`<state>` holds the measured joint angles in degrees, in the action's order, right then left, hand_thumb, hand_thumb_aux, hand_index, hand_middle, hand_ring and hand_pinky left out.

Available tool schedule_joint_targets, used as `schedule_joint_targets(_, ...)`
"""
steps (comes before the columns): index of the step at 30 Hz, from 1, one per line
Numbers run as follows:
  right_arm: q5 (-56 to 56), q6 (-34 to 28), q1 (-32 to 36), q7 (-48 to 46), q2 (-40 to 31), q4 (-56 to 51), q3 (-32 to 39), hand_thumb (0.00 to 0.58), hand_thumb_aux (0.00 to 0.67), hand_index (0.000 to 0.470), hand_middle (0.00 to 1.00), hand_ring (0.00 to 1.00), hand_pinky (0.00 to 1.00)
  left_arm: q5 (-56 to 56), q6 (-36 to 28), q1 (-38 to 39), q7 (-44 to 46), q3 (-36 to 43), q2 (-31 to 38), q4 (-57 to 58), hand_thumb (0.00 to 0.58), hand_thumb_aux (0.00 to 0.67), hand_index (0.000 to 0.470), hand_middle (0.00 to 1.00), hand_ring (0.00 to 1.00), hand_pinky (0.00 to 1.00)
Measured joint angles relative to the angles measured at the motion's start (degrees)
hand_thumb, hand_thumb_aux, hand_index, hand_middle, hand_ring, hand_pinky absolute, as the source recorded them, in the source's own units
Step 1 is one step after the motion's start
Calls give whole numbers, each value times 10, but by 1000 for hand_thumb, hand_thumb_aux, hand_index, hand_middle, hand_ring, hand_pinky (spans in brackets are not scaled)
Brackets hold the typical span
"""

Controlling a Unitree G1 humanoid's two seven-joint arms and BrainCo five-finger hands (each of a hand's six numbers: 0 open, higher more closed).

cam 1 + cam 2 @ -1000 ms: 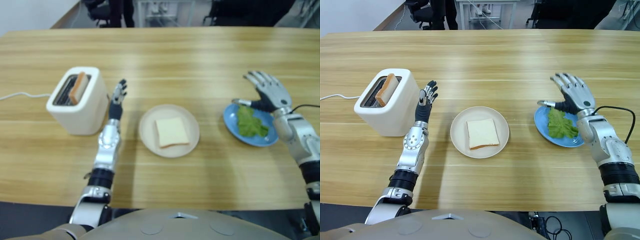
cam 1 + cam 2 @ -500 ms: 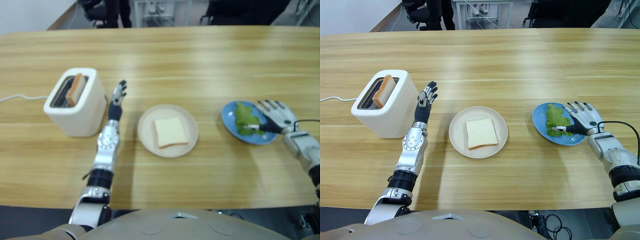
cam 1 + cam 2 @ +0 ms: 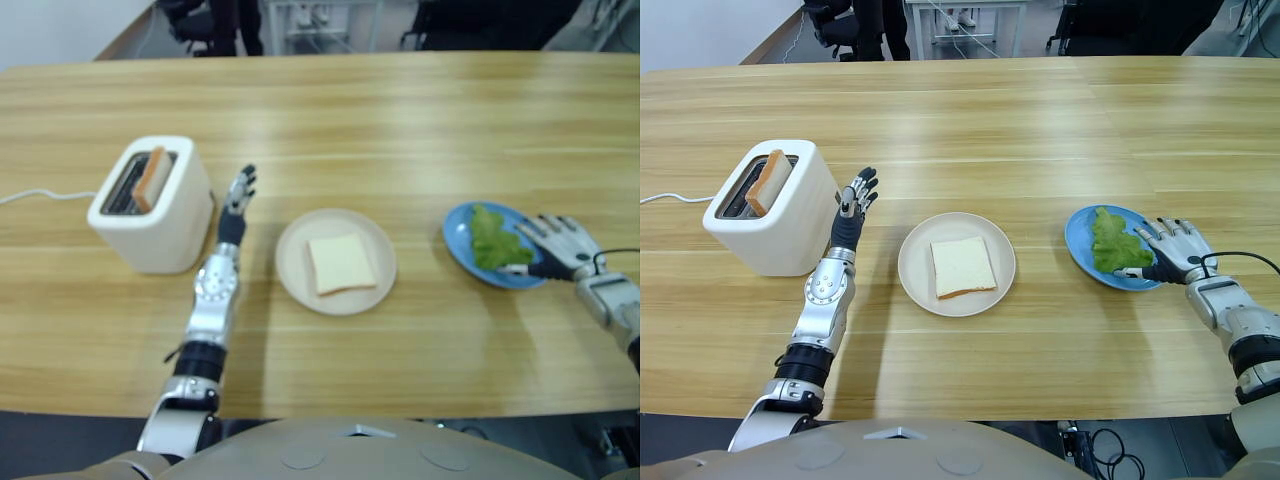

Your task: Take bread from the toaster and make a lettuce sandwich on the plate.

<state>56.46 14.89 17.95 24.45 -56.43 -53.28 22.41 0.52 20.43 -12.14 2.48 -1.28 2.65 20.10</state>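
Now the left hand is standing upright just right of the toaster, fingers straight and holding nothing. A slice is poking up from the toaster's slot at the left of the tabletop. A second slice is lying flat on the beige plate in the middle. Over on the right, the right hand is sitting at the right rim of the blue plate, fingers spread wide and gripping nothing, thumb tip just beside the lettuce.
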Motion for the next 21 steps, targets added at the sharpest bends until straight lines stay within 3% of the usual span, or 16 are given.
schedule_joint_targets(6, 0, 9, 18, 11, 23, -44, 28, 0, 0, 0, 0, 0, 0, 0, -5, 3, 2, 0, 0, -8, 0, 0, 0, 0, 0, 0)
schedule_joint_targets(7, -1, 9, 21, 14, 24, -48, 29, 136, 84, 58, 0, 0, 0, 0, -5, 3, 2, 0, 0, -8, 0, 0, 0, 0, 0, 0)
schedule_joint_targets(8, -1, 10, 22, 16, 24, -50, 30, 405, 302, 207, 0, 0, 0, 0, -6, 4, 3, 0, 0, -8, 0, 0, 0, 0, 0, 0)
schedule_joint_targets(9, -1, 10, 25, 20, 26, -56, 36, 405, 302, 207, 0, 0, 0, 0, -7, 4, 3, 0, 0, -10, 0, 0, 0, 0, 0, 0)
schedule_joint_targets(10, -2, 11, 29, 26, 30, -61, 40, 478, 389, 267, 0, 0, 0, 0, -9, 6, 4, 0, 0, -12, 0, 0, 0, 0, 0, 0)
schedule_joint_targets(12, -3, 11, 36, 35, 35, -68, 44, 506, 431, 296, 0, 0, 0, 0, -11, 6, 5, 1, 0, -14, 0, 0, 0, 0, 0, 0)
schedule_joint_targets(21, -12, 22, 48, 50, 42, -87, 52, 521, 457, 314, 0, 0, 0, -2, -14, 12, 6, 3, -3, -16, 0, 0, 0, 0, 0, 0)
